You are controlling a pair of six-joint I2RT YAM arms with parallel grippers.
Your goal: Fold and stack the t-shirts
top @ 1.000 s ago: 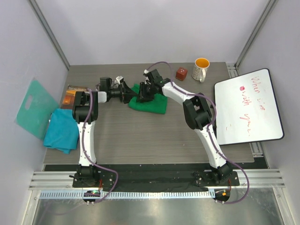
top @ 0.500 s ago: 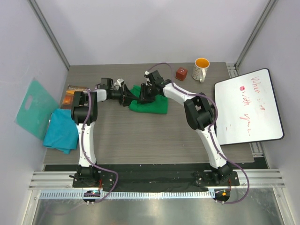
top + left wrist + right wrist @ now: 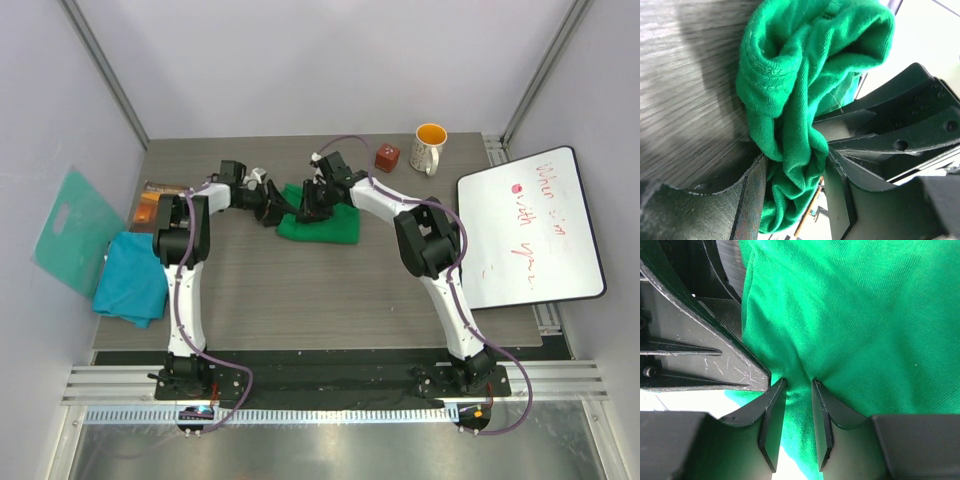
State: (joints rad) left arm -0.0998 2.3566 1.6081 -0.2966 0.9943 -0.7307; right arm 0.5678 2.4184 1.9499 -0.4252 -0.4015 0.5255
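Nudged slightly rightward, the soft bright-green cloth t-shirt (image 3: 327, 226) sits pinched by the right gripper, with the left gripper still closing around it; pulling apart evenly should spread it flat.

- I see the first t-shirt (image 3: 325, 228) toward the back of the table (image 3: 300, 290), with the left gripper (image 3: 272, 205) and right gripper (image 3: 310, 205) at its left end.
- The second t-shirt (image 3: 132, 280) overhangs the table's left edge, beside the board (image 3: 72, 240).
- The mug (image 3: 429, 147) stands back right, the whiteboard (image 3: 530, 228) further right.
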